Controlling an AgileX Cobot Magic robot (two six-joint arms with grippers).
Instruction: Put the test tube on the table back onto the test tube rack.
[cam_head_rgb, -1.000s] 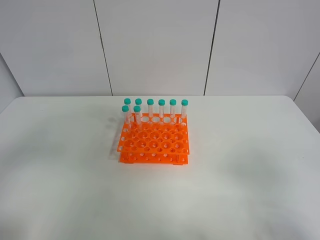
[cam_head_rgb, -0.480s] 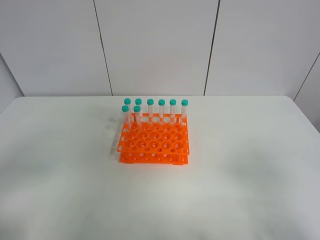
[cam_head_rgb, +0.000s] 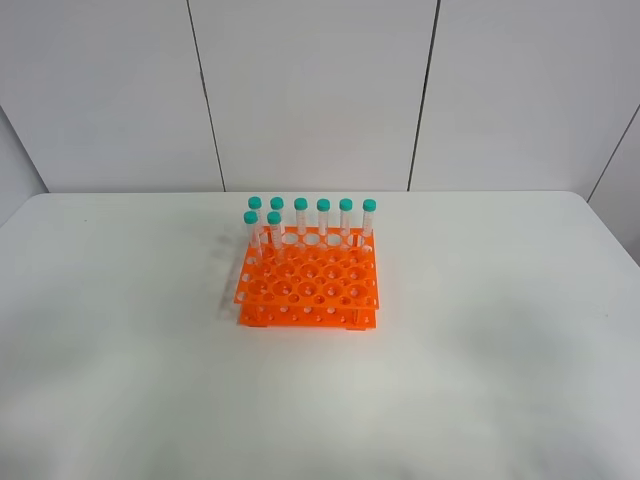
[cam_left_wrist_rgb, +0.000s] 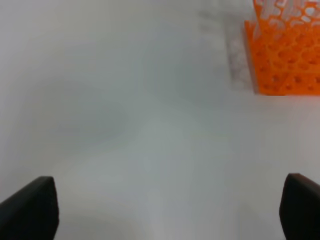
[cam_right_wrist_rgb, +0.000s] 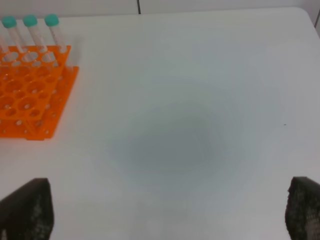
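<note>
The orange test tube rack (cam_head_rgb: 308, 285) stands at the middle of the white table (cam_head_rgb: 490, 300). Several teal-capped tubes (cam_head_rgb: 300, 218) stand upright in its far rows. No test tube lying on the table is in view. In the left wrist view my left gripper (cam_left_wrist_rgb: 170, 179) is open over bare table, with the rack (cam_left_wrist_rgb: 285, 55) well ahead of it. My right gripper (cam_right_wrist_rgb: 170, 181) is open too, with the rack (cam_right_wrist_rgb: 27, 100) and three of its tubes (cam_right_wrist_rgb: 31, 31) far off. Neither gripper shows in the high view.
Grey wall panels (cam_head_rgb: 310, 90) rise behind the table's far edge. White tabletop spreads on all sides of the rack.
</note>
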